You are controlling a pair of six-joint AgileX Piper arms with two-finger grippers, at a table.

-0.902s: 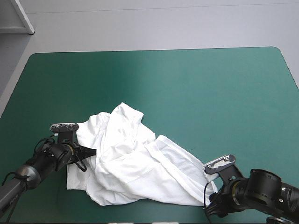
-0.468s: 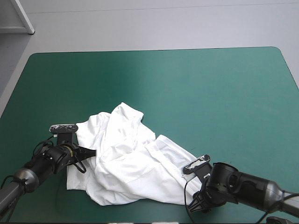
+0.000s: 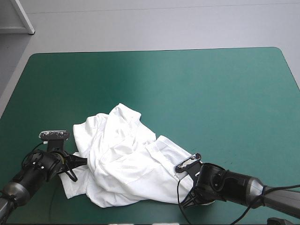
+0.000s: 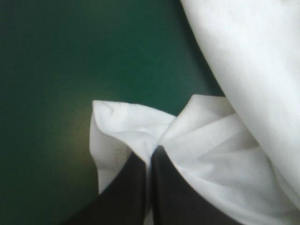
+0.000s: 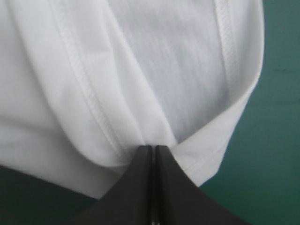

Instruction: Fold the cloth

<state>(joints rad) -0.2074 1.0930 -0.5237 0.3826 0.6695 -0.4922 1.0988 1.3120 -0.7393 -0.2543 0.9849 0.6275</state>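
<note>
The white T-shirt point(image 3: 126, 159) lies crumpled on the teal-green cover near the table's front, left of centre. My left gripper point(image 3: 85, 161) is at the shirt's left side, shut on a gathered fold of the T-shirt point(image 4: 140, 136); its black fingers point(image 4: 126, 187) meet in an arch with cloth pinched between them. My right gripper point(image 3: 183, 200) sits at the shirt's front right corner, shut on the hemmed edge of the T-shirt point(image 5: 154, 93), the stitched hem running past its fingers point(image 5: 136, 187).
Bare teal-green cover point(image 3: 211, 93) stretches across the far half and the right side of the table. The table's front edge runs close behind both grippers. A pale shelf corner point(image 3: 18, 18) stands beyond the far left corner.
My right gripper moved left onto the shirt's front right corner and shut on the hem. My left gripper drew back leftward, pulling the shirt's left side with it.
</note>
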